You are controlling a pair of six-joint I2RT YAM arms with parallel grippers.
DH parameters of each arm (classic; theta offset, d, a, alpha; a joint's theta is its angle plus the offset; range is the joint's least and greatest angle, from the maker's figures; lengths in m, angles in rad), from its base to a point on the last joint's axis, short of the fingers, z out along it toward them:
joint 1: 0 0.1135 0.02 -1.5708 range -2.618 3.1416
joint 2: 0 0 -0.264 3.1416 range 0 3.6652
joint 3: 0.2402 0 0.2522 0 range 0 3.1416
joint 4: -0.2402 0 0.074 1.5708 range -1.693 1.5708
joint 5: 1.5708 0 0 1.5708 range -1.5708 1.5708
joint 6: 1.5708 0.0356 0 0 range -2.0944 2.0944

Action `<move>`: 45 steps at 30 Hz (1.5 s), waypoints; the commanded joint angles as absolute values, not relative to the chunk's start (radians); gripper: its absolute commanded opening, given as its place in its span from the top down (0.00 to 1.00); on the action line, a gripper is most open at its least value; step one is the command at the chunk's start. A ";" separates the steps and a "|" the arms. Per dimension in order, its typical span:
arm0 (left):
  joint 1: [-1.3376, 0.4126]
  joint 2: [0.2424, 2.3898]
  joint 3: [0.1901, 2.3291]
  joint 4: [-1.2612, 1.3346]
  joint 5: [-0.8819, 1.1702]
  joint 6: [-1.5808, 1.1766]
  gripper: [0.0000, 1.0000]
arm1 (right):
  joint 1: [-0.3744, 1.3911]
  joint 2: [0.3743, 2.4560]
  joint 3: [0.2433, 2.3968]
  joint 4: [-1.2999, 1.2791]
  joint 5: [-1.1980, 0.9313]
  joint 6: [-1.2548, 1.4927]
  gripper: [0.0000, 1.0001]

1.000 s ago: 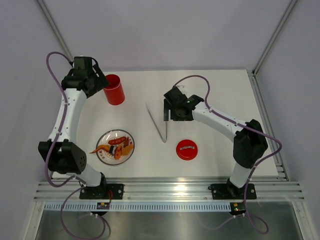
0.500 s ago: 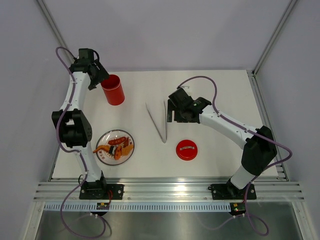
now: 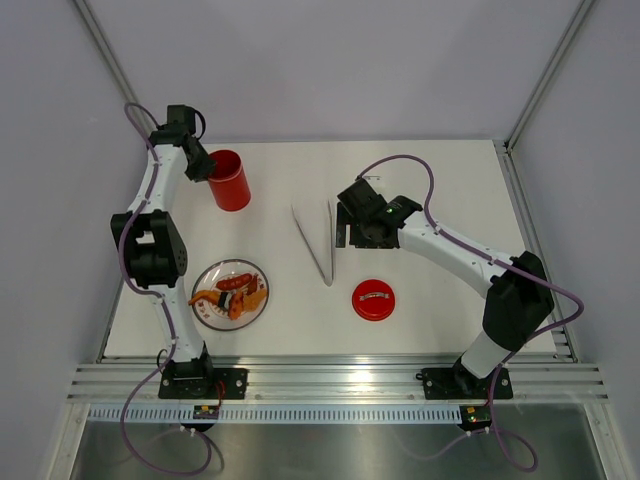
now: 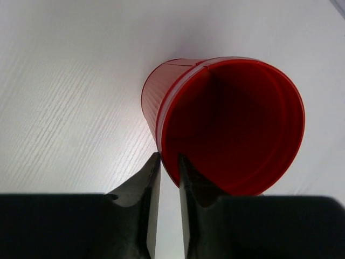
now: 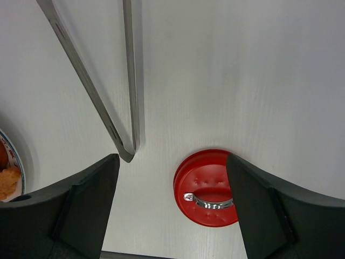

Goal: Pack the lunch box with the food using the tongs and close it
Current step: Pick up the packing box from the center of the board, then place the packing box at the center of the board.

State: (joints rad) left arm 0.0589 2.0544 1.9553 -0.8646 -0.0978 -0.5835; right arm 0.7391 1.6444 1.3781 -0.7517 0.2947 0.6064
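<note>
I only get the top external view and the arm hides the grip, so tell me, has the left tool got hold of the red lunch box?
Observer: Yes, the left tool pinches the lunch box at its rim, with the wall between its fingers.
Operator: Anything in it?
Observer: No food shows in the visible part of its inside.
Operator: And on the right?
Observer: The right tool is open above the table, the lid framed between its fingers, the joined end of the tongs near one fingertip.
</note>
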 commanded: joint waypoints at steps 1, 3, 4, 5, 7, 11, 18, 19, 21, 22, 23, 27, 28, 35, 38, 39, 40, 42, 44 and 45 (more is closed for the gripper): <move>0.060 1.955 1.928 -0.864 -0.110 -0.580 0.85 | 0.749 1.626 1.384 -0.759 0.314 0.630 0.12; 0.061 1.927 1.911 -0.871 -0.117 -0.577 0.98 | 0.747 1.626 1.374 -0.750 0.302 0.632 0.12; 0.060 1.905 1.898 -0.874 -0.112 -0.577 1.00 | 0.749 1.628 1.371 -0.746 0.293 0.632 0.12; 0.061 1.895 1.888 -0.888 -0.101 -0.578 1.00 | 0.747 1.629 1.371 -0.744 0.287 0.634 0.12; 0.060 1.858 1.847 -0.899 -0.089 -0.584 1.00 | 0.747 1.634 1.370 -0.736 0.278 0.637 0.12; 0.058 1.768 1.743 -0.910 -0.124 -0.586 1.00 | 0.755 1.637 1.367 -0.724 0.261 0.637 0.12; 0.043 1.583 1.560 -0.930 -0.205 -0.543 1.00 | 0.761 1.641 1.351 -0.700 0.245 0.637 0.12; 0.034 1.565 1.539 -0.925 -0.222 -0.537 1.00 | 0.761 1.640 1.347 -0.696 0.241 0.638 0.12; 0.008 1.504 1.476 -0.911 -0.271 -0.531 1.00 | 0.762 1.643 1.347 -0.690 0.236 0.640 0.12; -0.018 1.485 1.456 -0.893 -0.282 -0.531 1.00 | 0.764 1.644 1.347 -0.686 0.233 0.640 0.12; -0.032 1.471 1.438 -0.881 -0.296 -0.528 1.00 | 0.764 1.646 1.348 -0.684 0.230 0.640 0.12; -0.037 1.434 1.376 -0.822 -0.293 -0.535 1.00 | 0.769 1.660 1.356 -0.676 0.222 0.634 0.12; -0.038 1.428 1.361 -0.795 -0.293 -0.537 1.00 | 0.770 1.660 1.359 -0.678 0.222 0.634 0.12; -0.037 1.442 1.347 -0.724 -0.299 -0.548 1.00 | 0.776 1.654 1.345 -0.678 0.225 0.638 0.12; -0.037 1.471 1.351 -0.712 -0.307 -0.548 1.00 | 0.776 1.657 1.341 -0.675 0.224 0.641 0.12; -0.038 1.480 1.350 -0.712 -0.310 -0.546 1.00 | 0.775 1.658 1.342 -0.675 0.222 0.640 0.12; -0.037 1.486 1.350 -0.712 -0.308 -0.546 1.00 | 0.778 1.663 1.344 -0.673 0.222 0.638 0.12; -0.038 1.505 1.347 -0.715 -0.305 -0.545 1.00 | 0.781 1.669 1.344 -0.666 0.219 0.623 0.09; -0.040 1.514 1.341 -0.719 -0.314 -0.545 1.00 | 0.787 1.675 1.351 -0.664 0.227 0.608 0.05; -0.041 1.519 1.330 -0.719 -0.313 -0.540 1.00 | 0.791 1.689 1.364 -0.664 0.241 0.591 0.04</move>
State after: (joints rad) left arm -0.0402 1.5105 1.3323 -0.7799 -0.2787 -0.5423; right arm 0.7704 1.6657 1.3457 -0.6964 0.2241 0.6220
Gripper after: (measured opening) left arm 0.012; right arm 0.949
